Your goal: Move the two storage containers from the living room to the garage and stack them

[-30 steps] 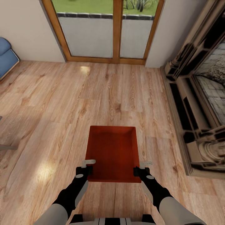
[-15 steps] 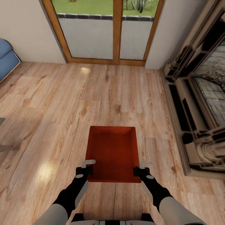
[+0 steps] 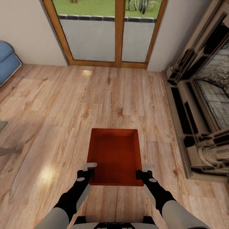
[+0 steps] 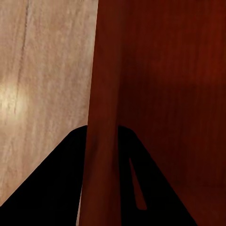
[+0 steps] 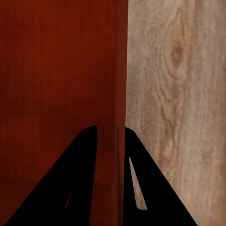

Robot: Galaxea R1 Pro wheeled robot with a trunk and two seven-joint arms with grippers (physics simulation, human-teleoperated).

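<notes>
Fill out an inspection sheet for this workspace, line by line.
Surface: light wood plank floor, sunlit patches.
Job's things: one orange-red storage container, open top, nothing inside, held between both arms above the planks.
Clutter: nothing seen.
Grippers: left gripper shut on the container's left wall; right gripper shut on its right wall.
Cables: nothing seen.
Surroundings: wood-framed glass doors ahead, stone fireplace on the right, blue sofa at far left.

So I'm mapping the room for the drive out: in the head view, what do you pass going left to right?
Blue sofa → left gripper → storage container → right gripper → stone fireplace.
</notes>
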